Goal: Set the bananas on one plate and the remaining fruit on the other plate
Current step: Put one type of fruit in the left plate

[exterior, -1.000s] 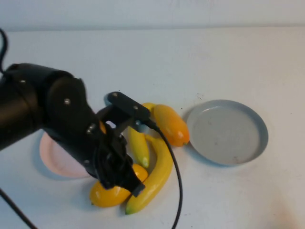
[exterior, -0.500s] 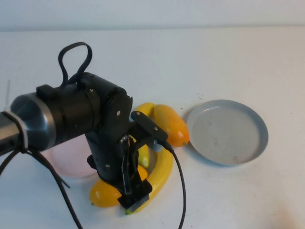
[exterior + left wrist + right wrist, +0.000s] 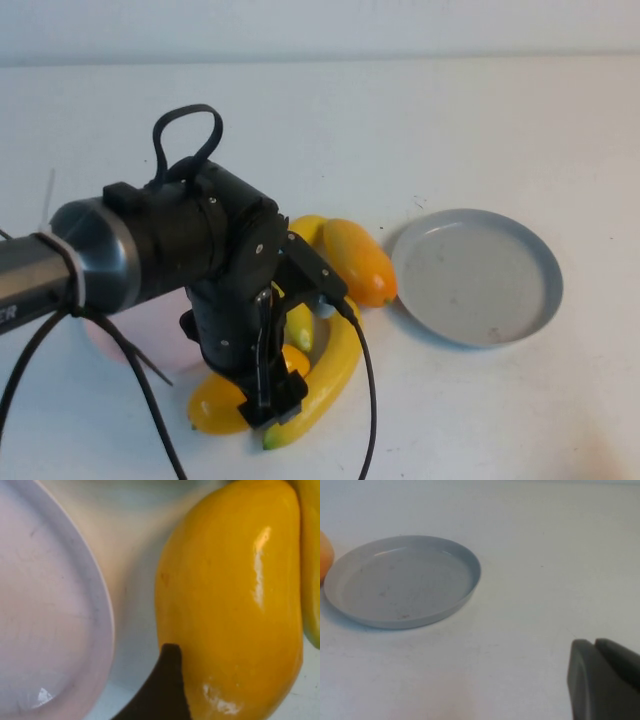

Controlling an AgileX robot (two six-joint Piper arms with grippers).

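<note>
My left gripper (image 3: 262,392) is low over the front mango-like fruit (image 3: 222,408), open, its jaws astride it. In the left wrist view one dark finger (image 3: 167,690) lies against that fruit (image 3: 230,595), beside the pale pink plate (image 3: 50,630). The second, redder fruit (image 3: 358,260) lies next to the grey-blue plate (image 3: 545,270). Two bananas lie between the fruits: a long one (image 3: 335,365) and a shorter one (image 3: 298,325). The pink plate (image 3: 105,340) is mostly hidden by the arm. My right gripper (image 3: 602,680) is shut and empty, off to the side of the grey-blue plate (image 3: 470,575).
The left arm's black cable (image 3: 368,400) trails across the long banana toward the table's front edge. The grey-blue plate holds nothing. White table (image 3: 450,120) stretches behind the fruit.
The left arm lowered over the fruit pile; its gripper now sits down around the front fruit. The fruit and plates have not moved.
</note>
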